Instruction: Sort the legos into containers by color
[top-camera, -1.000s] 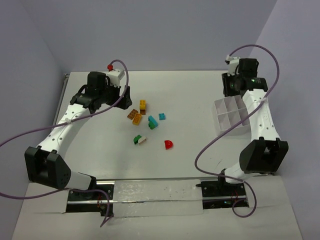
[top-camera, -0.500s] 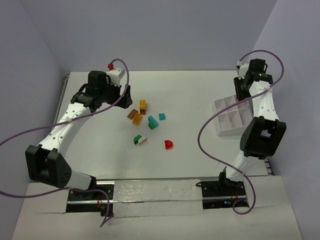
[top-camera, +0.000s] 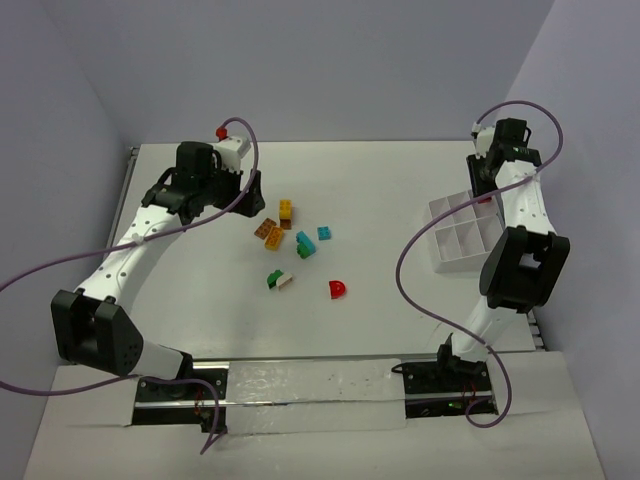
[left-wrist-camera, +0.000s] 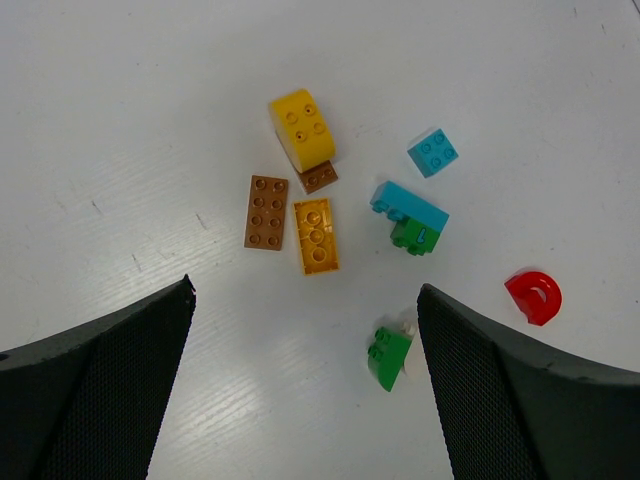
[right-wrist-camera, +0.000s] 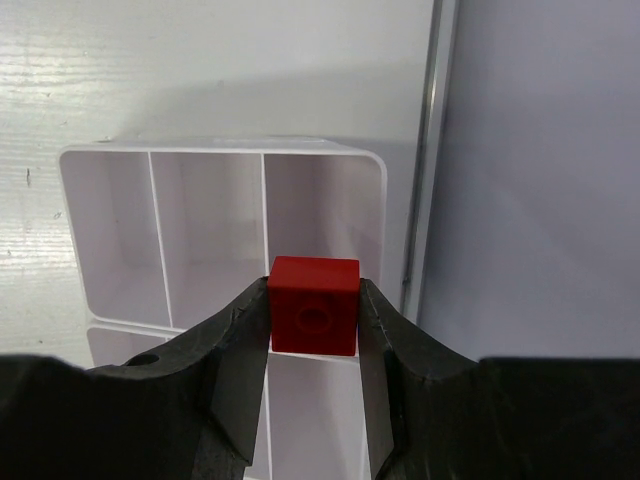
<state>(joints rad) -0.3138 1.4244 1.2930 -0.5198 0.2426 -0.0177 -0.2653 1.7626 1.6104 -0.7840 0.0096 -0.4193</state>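
My right gripper (right-wrist-camera: 312, 300) is shut on a red lego brick (right-wrist-camera: 313, 310) and hangs over the white container tray (right-wrist-camera: 220, 148), above the wall between its two right-hand compartments. The compartments that show look empty. In the top view that gripper (top-camera: 488, 190) is over the tray's (top-camera: 450, 248) far side. My left gripper (left-wrist-camera: 305, 300) stands open above the loose legos: a yellow brick (left-wrist-camera: 302, 125), brown plate (left-wrist-camera: 266, 212), orange plate (left-wrist-camera: 316, 235), small teal brick (left-wrist-camera: 433, 152), teal-on-green pair (left-wrist-camera: 410, 208), green brick (left-wrist-camera: 388, 357) and red half-round (left-wrist-camera: 533, 297).
The legos lie in a cluster at the table's middle (top-camera: 300, 240). The tray sits near the right edge, where a metal rail (right-wrist-camera: 432, 150) and the grey wall run close beside it. Purple cables loop off both arms.
The right arm has swung to the right and back with the red brick, from the tray's left side to above its far right part. The left arm has not moved.
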